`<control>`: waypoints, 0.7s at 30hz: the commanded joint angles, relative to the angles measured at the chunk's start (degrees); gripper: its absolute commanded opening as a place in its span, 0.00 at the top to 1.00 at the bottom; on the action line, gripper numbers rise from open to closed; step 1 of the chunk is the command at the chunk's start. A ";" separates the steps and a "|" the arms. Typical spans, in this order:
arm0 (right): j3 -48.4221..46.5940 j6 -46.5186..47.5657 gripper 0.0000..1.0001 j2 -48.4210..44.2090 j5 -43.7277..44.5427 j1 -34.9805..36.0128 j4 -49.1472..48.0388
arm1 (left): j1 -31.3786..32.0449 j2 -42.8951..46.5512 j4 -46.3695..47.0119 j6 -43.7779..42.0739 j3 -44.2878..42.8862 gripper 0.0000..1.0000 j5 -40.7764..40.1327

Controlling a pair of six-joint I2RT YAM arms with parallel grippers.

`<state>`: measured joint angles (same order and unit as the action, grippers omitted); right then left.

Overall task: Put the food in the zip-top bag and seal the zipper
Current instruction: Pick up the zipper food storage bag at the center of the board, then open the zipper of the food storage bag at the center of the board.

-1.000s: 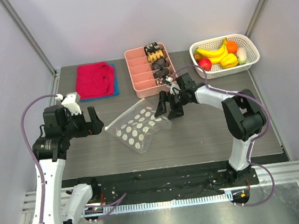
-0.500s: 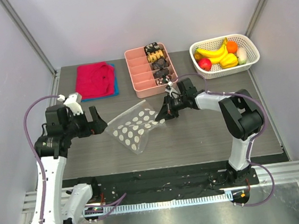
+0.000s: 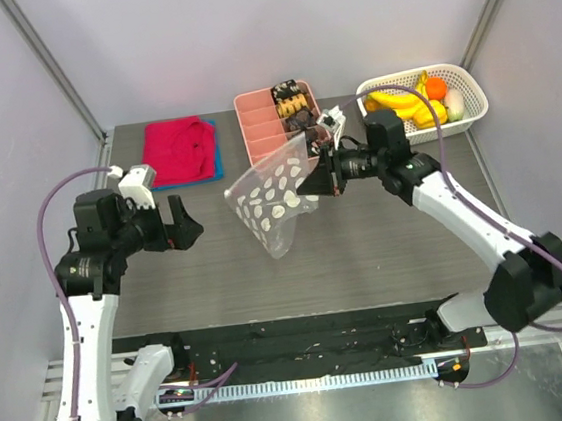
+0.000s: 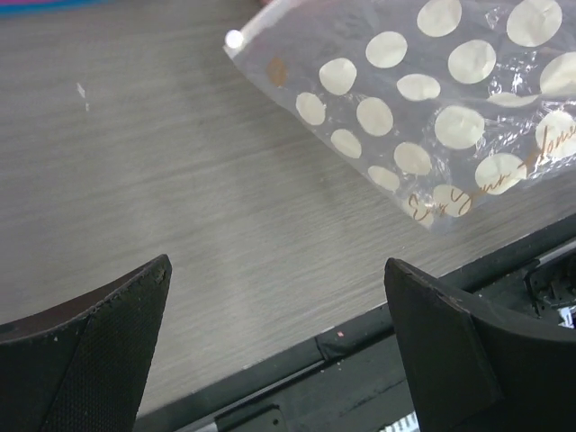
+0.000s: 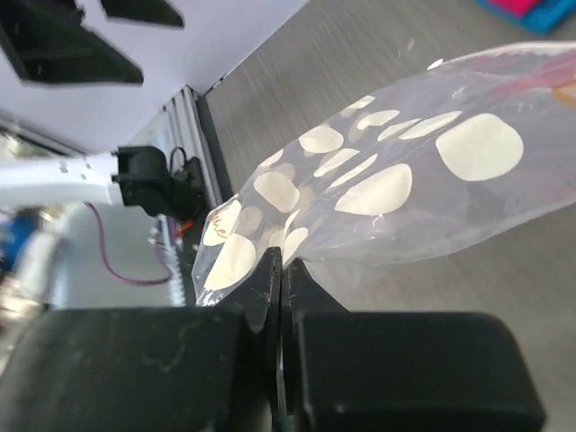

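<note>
Containers, top view: one white mesh basket (image 3: pixel 453 128) at 1 o'clock on table (image 3: pixel 386 250), holding all visible food (image 3: pixel 411 104): banana bunch (image 3: pixel 395 100), one orange (image 3: pixel 436 87), one yellow pepper (image 3: pixel 430 112), one white-green piece (image 3: pixel 455 104). Banana count unclear.
One pink divided tray (image 3: pixel 256 120) at 12 o'clock, dark and yellow cloth rolls in right-hand compartments; near end hidden behind bag.
One zip-top bag (image 3: pixel 272 199) mid-table, tilted up on edge, white dots all over. Cannot tell if its low tip touches table.
Two cloths at 10 o'clock: red cloth (image 3: pixel 174 149) lying on blue cloth (image 3: pixel 219 165).
Right gripper (image 3: pixel 317 171): clamped tight on bag's 3 o'clock edge, film squeezed between fingers in wrist view.
Left gripper (image 3: pixel 185 231): at 9 o'clock of bag, jaws spread wide, grasping nothing, well clear of bag.
</note>
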<state>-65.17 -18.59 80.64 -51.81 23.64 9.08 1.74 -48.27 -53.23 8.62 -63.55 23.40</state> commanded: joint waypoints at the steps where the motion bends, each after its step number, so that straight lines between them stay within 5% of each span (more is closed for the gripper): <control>1: -2.16 28.48 0.98 -4.96 -0.49 2.63 13.73 | -0.16 -2.17 -1.17 -6.86 -7.46 0.00 6.74; 5: 0.82 49.03 0.99 -12.32 12.47 8.52 16.32 | -0.24 -3.06 2.42 -4.68 -7.74 0.00 7.71; 10: 10.49 61.82 0.99 -20.86 22.01 15.11 8.59 | -0.16 -2.62 9.20 -0.35 -4.49 0.00 12.70; 12: 12.16 65.25 0.99 -23.42 21.76 15.47 8.15 | -0.16 -1.75 9.55 -4.47 -3.34 0.00 20.24; 21: 19.90 78.08 0.99 -34.22 15.08 16.62 6.91 | -0.24 1.77 12.71 -18.38 5.36 0.01 21.51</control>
<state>-46.89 50.81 50.43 -33.67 39.53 19.29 1.74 -47.70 -44.66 -3.53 -59.53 41.34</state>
